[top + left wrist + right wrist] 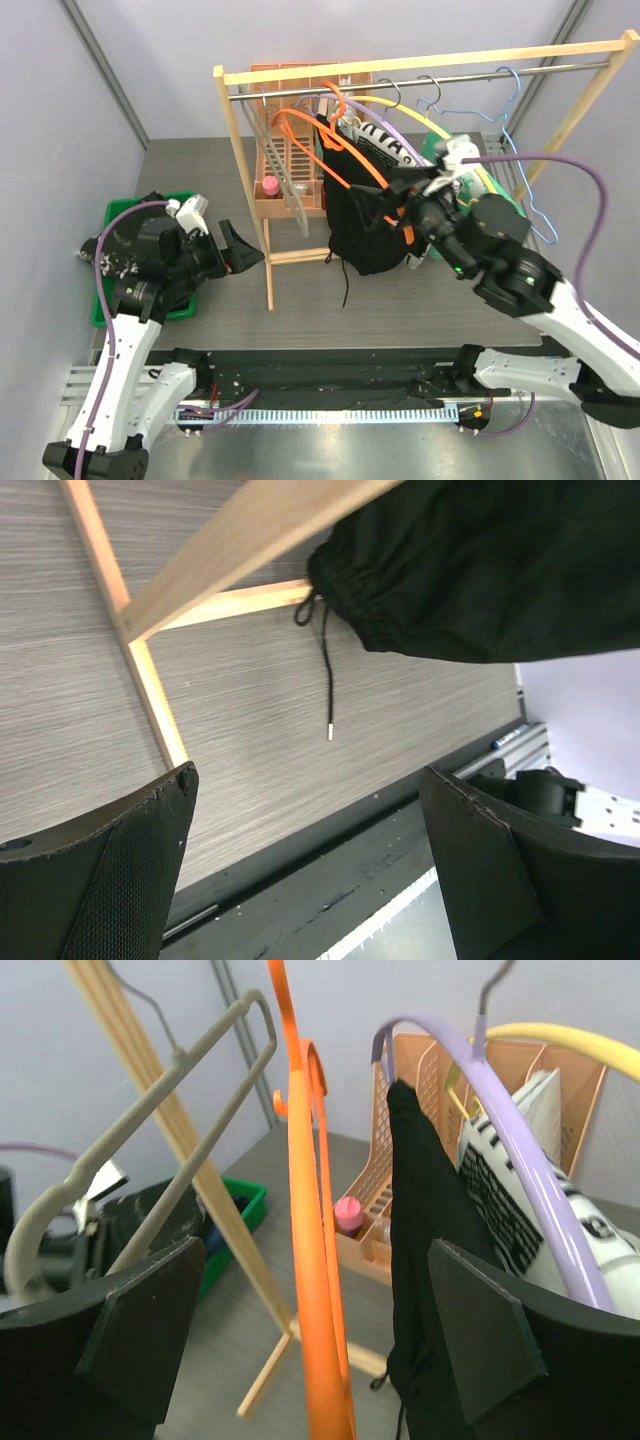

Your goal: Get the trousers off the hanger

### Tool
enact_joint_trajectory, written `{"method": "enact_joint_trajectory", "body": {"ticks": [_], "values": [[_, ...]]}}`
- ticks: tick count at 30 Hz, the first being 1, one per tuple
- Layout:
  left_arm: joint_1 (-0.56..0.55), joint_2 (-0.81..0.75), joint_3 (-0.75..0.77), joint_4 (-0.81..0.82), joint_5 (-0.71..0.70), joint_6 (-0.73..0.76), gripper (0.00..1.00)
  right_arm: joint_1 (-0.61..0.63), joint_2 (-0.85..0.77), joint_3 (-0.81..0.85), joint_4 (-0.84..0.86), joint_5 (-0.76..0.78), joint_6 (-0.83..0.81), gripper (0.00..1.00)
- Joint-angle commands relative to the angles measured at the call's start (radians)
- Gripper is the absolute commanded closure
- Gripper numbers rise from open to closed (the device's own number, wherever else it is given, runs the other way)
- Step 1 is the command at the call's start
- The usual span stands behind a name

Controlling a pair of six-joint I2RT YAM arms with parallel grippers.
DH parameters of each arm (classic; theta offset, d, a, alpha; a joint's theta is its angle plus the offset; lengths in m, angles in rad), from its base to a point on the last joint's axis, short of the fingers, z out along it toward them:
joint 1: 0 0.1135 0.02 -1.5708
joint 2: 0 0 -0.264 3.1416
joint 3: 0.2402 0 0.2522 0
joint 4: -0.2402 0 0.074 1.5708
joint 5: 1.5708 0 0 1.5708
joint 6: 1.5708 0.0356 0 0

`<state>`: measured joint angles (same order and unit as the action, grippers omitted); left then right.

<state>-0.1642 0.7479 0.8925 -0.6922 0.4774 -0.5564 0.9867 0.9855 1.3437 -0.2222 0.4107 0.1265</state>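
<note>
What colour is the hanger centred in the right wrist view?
The hanger is orange, clearest in the right wrist view.

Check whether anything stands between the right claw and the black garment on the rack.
Yes. The orange hanger hangs between the fingers of the open right claw, nearer the camera than the black garment, which hangs to its right on the purple hanger.

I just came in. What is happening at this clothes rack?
The right end effector is open, with the orange hanger between its fingers, next to a black garment hanging on the rack. The left end effector, also open, hovers over the table near the rack's foot and holds nothing. Dark speckled cloth lies in the green bin.
</note>
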Motion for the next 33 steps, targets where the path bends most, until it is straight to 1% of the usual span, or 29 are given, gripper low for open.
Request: {"method": "enact_joint_trajectory", "body": {"ticks": [1,3,4,6,7,8,9,10,11,12,13,14,15,16,17,18,19,20,21,22,23,24,26,27,29,30,31,33], "values": [[-0.005,0.036,-0.003,0.031,-0.033,0.030,0.09,0.003,-0.102,-0.021,-0.270,-0.107,0.102,0.00],[-0.004,0.057,-0.006,0.033,-0.033,0.029,0.09,0.001,-0.140,-0.044,-0.360,-0.131,0.130,0.00],[-0.003,0.060,-0.012,0.034,-0.031,0.027,0.09,0.003,-0.186,-0.057,-0.382,-0.160,0.162,0.00],[-0.003,0.064,-0.023,0.036,-0.023,0.026,0.09,0.003,-0.235,-0.119,-0.414,-0.196,0.206,0.00],[-0.003,0.062,-0.035,0.039,-0.022,0.023,0.08,0.003,-0.298,-0.145,-0.416,-0.237,0.229,0.00],[-0.004,0.061,-0.046,0.045,-0.013,0.018,0.08,0.004,-0.327,-0.208,-0.413,-0.256,0.286,0.00],[-0.005,0.054,-0.056,0.054,-0.004,0.009,0.07,0.003,-0.364,-0.248,-0.386,-0.275,0.314,0.00],[-0.005,0.044,-0.087,0.098,0.024,-0.020,0.06,0.003,-0.398,-0.296,-0.356,-0.291,0.347,0.00],[-0.003,0.039,-0.105,0.127,0.058,-0.040,0.05,0.003,-0.474,-0.402,-0.324,-0.299,0.419,0.00],[-0.004,0.031,-0.150,0.158,0.119,-0.062,0.04,0.003,-0.513,-0.461,-0.243,-0.299,0.465,0.00],[-0.005,0.015,-0.176,0.196,0.141,-0.091,0.04,0.003,-0.551,-0.522,-0.196,-0.297,0.504,0.01],[-0.003,0.005,-0.200,0.259,0.159,-0.138,0.04,0.003,-0.630,-0.646,-0.143,-0.297,0.575,0.01],[-0.004,-0.005,-0.249,0.295,0.194,-0.167,0.04,0.003,-0.663,-0.708,-0.046,-0.293,0.606,0.00],[-0.005,-0.030,-0.274,0.324,0.208,-0.193,0.04,0.003,-0.700,-0.763,-0.005,-0.285,0.634,0.01],[-0.005,-0.042,-0.296,0.379,0.223,-0.244,0.04,0.003,-0.729,-0.864,0.032,-0.251,0.665,0.00],[-0.005,-0.059,-0.340,0.402,0.236,-0.266,0.04,0.003,-0.786,-0.912,0.082,-0.221,0.721,0.00],[-0.005,-0.077,-0.358,0.420,0.251,-0.286,0.04,0.003,-0.810,-0.954,0.095,-0.186,0.754,0.00],[-0.005,-0.120,-0.377,0.440,0.260,-0.331,0.04,0.003,-0.833,-1.032,0.104,-0.161,0.778,0.00],[-0.005,-0.146,-0.417,0.480,0.270,-0.352,0.04,0.003,-0.881,-1.069,0.118,-0.104,0.826,0.00],[-0.005,-0.169,-0.437,0.499,0.283,-0.375,0.04,0.003,-0.902,-1.103,0.122,-0.083,0.841,0.00],[-0.006,-0.230,-0.460,0.514,0.291,-0.396,0.03,0.003,-0.925,-1.164,0.130,-0.064,0.852,0.00],[-0.006,-0.260,-0.508,0.557,0.299,-0.446,0.03,0.003,-0.945,-1.192,0.136,-0.037,0.863,0.01],[-0.005,-0.329,-0.565,0.600,0.322,-0.502,0.01,0.003,-0.982,-1.257,0.136,-0.006,0.884,0.00],[-0.006,-0.399,-0.626,0.629,0.328,-0.561,0.01,0.001,-0.982,-1.270,0.127,0.006,0.897,0.00],[-0.006,-0.462,-0.688,0.716,0.339,-0.627,0.00,0.003,-0.956,-1.301,0.127,0.034,0.936,0.00],[-0.006,-0.532,-0.743,0.747,0.340,-0.658,0.00,0.003,-0.943,-1.313,0.142,0.037,0.943,0.00],[-0.006,-0.560,-0.769,0.813,0.340,-0.718,0.00,0.003,-0.923,-1.327,0.158,0.031,0.941,0.00],[-0.006,-0.617,-0.841,0.867,0.328,-0.766,0.00,0.003,-0.901,-1.383,0.204,0.039,0.966,0.00]]}}
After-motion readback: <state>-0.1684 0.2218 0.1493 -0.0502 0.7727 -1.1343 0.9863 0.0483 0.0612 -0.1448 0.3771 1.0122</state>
